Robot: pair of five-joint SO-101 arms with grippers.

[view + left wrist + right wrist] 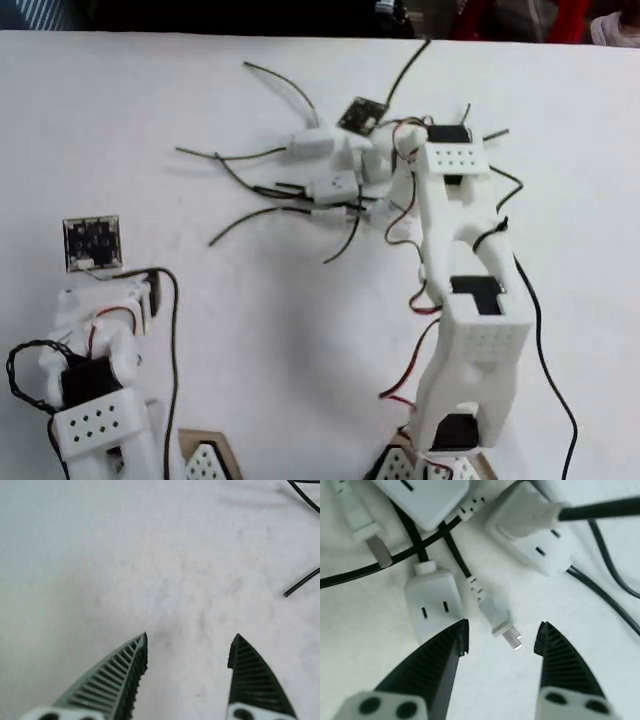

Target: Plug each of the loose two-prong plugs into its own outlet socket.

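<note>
On the near left, the left gripper (190, 645) was parked over bare table (100, 555) with its fingers spread wide and nothing between them. There was just a loose cable end (300, 586) off to one side and a little square board (92, 243) on the arm's far side. All the action was further right: the sockets and plugs sat in a tangle (330, 170) toward the far middle of the table, well apart from the left arm. The right arm (462, 250) was stretched out from the near edge with its tip right at that pile. The right gripper (503, 629) had its fingers apart too and wasn't holding anything, but a white plug (489, 609) lay on the table right in the gap between the tips. Its long axis ran at a slant to the fingers, metal end pointing back toward the gripper and cord end leading off into the tangle. A free socket (432, 600) with two slots facing up sat just beside the plug, close to one fingertip. I'd say the right arm was clearly the one for this grab. The thing to watch was that slant: closing as it stood would probably pinch the plug skewed and near its metal end, so a small twist and a reach further along the body looked sensible.
</note>
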